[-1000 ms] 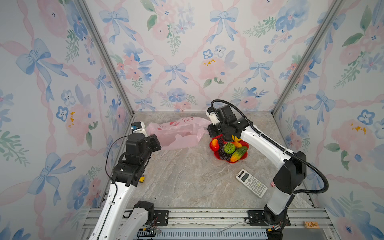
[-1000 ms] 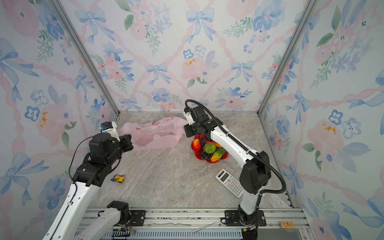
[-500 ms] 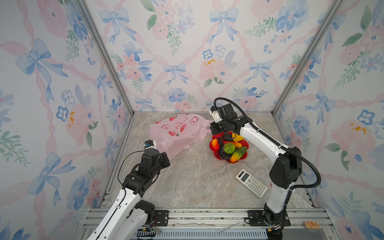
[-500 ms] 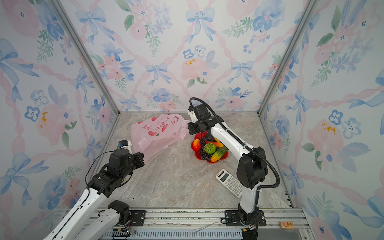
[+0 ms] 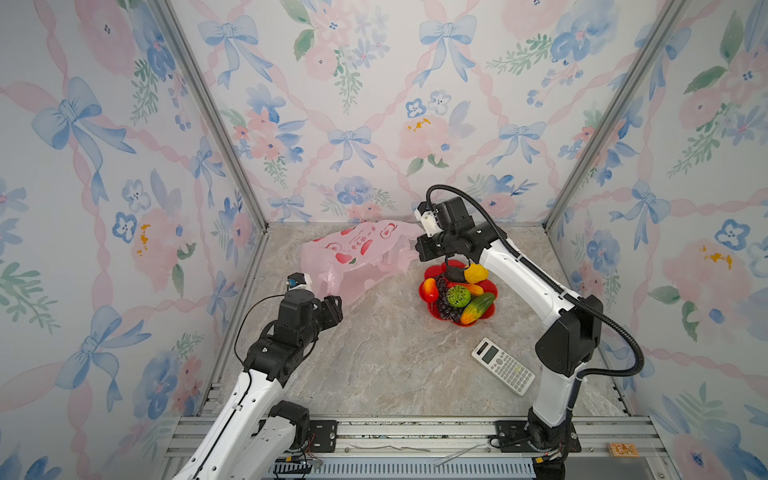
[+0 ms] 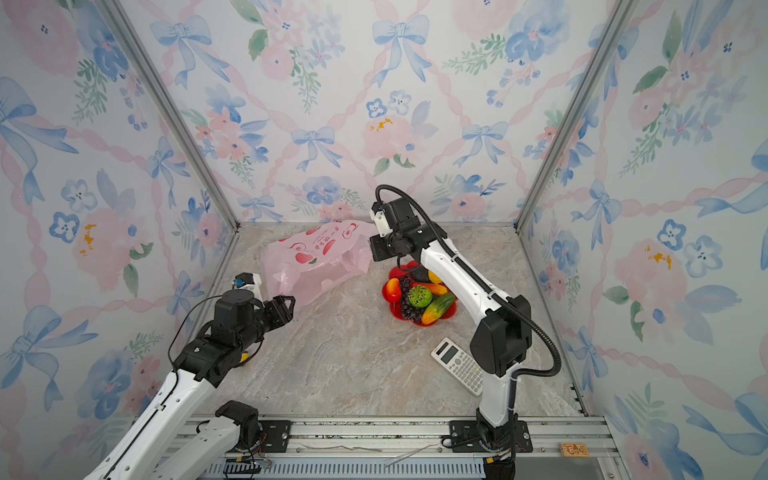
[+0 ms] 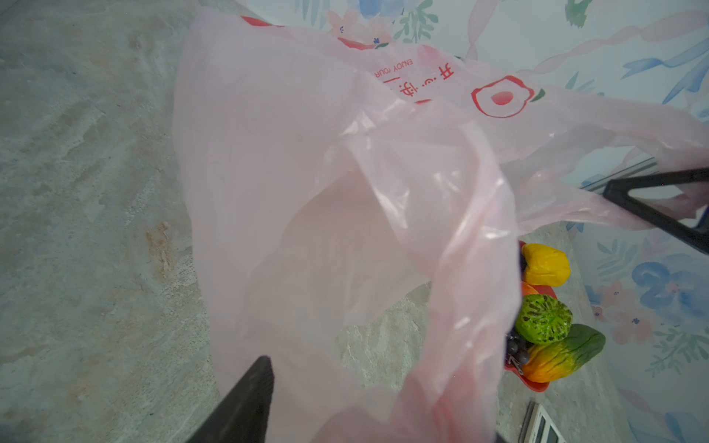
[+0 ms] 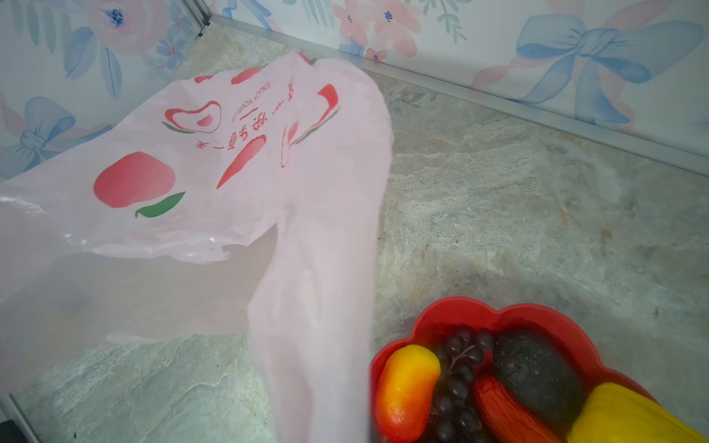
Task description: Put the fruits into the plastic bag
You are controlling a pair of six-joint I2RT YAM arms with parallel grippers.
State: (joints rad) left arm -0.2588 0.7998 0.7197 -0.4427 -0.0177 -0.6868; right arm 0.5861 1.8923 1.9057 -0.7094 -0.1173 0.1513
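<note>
Starting at the left in a top view, the left gripper [image 5: 333, 307] sits at seven o'clock from the thin, translucent pale-pink plastic bag [image 5: 353, 253] printed with red peaches. Its black fingers [image 7: 245, 399] stand wide apart. The bag's film hangs in front of them in the left wrist view, but they pinch none of it, so this hand is released and empty.

The bag lies toward the back of the grey marbled tabletop [image 5: 395, 361], at ten o'clock from the red flower-shaped plastic plate [image 8: 452, 307]. Its three o'clock end is raised to the right gripper [image 5: 419, 251]. That gripper's fingers are only partly in sight, but they are clenched, and the handle strip running up to them suggests they are grasping it.

All the fruits look to be on the plate:
- a red-yellow mango [image 5: 429, 289] at nine o'clock
- a purple grape bunch [image 5: 444, 297]
- a bumpy green ball [image 5: 458, 296] in the middle
- a dark avocado [image 5: 455, 274] and a yellow lemon [image 5: 476, 273] at twelve
- a green-and-orange mango [image 5: 478, 307] at five

A white pocket calculator [image 5: 503, 365] lies at five o'clock from the plate.

The step in hand appears to be opening the bag, since no fruit shows through the film. Next, the free left hand probably has to either catch the slack lower lip to spread the mouth or reach across to three o'clock for a fruit, while the right holds the handle up.
</note>
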